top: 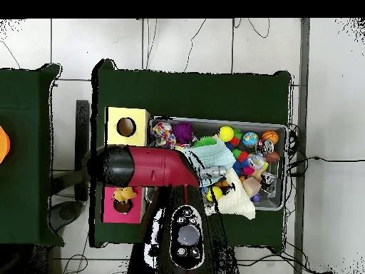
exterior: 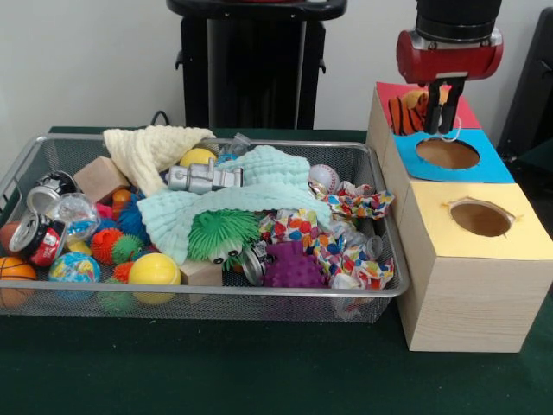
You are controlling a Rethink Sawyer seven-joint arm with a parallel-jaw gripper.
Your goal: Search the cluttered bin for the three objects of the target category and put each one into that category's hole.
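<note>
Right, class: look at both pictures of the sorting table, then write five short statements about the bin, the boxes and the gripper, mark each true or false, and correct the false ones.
1. The red and black gripper hangs over the red-topped box. True.
2. An orange striped plush toy sits on the red-topped box. True.
3. The hole in the yellow-topped wooden box is plugged by a ball. False: that hole is open and nothing sits in it.
4. The wire mesh bin holds only cloths. False: it also holds balls, crushed cans and spiky toys.
5. The silver metal toy lies on the mint green cloth. True.
</note>
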